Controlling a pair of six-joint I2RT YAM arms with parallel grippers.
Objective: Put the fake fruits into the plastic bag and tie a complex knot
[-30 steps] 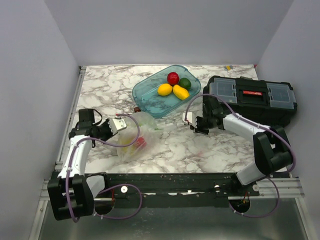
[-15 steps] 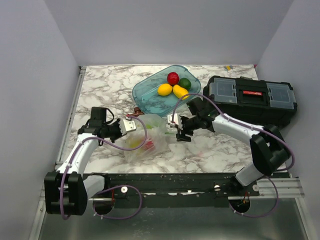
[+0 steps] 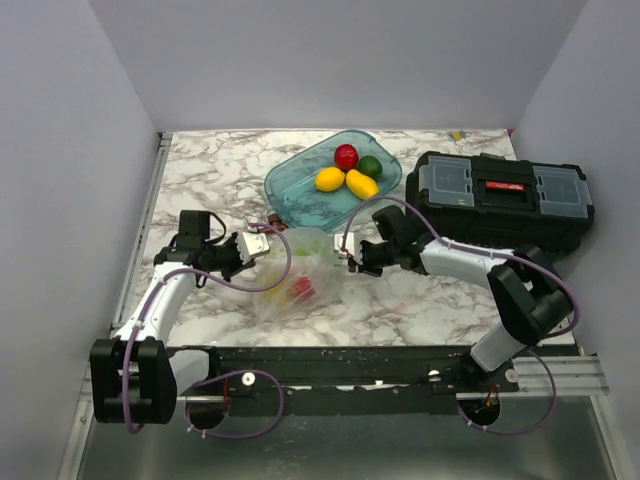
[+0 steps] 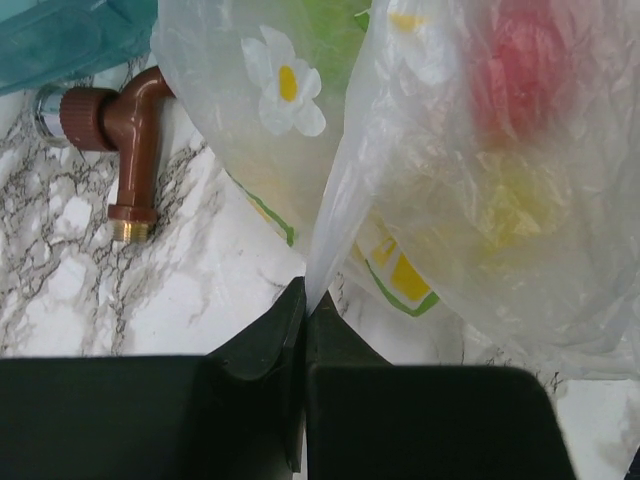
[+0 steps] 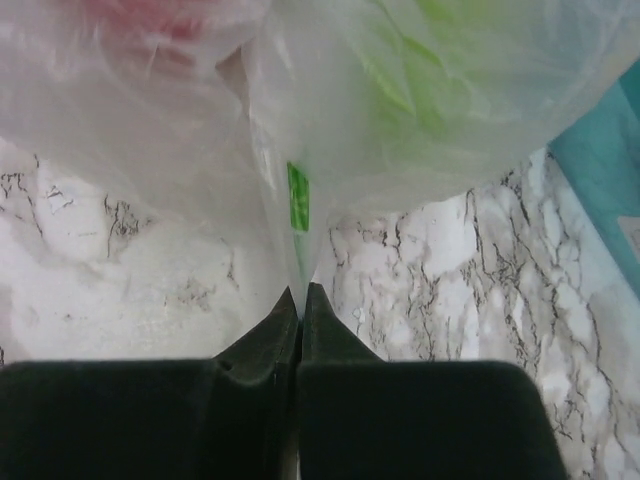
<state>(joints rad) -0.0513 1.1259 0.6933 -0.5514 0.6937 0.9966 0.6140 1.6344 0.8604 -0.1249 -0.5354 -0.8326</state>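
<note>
The plastic bag (image 3: 298, 272) lies between my arms, with a red fruit (image 3: 302, 289) and yellowish and green shapes showing through the film. My left gripper (image 3: 262, 243) is shut on the bag's left edge; in the left wrist view (image 4: 305, 295) the film (image 4: 440, 190) runs up from the closed jaws. My right gripper (image 3: 349, 253) is shut on the bag's right edge, as its wrist view (image 5: 300, 295) shows the film (image 5: 330, 110) pinched. Several fake fruits sit in the teal tub (image 3: 295, 190): a red one (image 3: 346, 156), a green one (image 3: 371, 166), two lemons (image 3: 329, 179) (image 3: 362, 184).
A black toolbox (image 3: 505, 195) stands at the right behind the right arm. A brown pipe fitting (image 4: 125, 150) lies on the marble beside the bag's far left side, also in the top view (image 3: 271, 217). A small yellow bit (image 3: 456, 135) lies at the back edge.
The right gripper moved left from near the toolbox to the bag and closed on its right edge. The left gripper shifted right and away with the bag's left edge; the bag shifted right.
</note>
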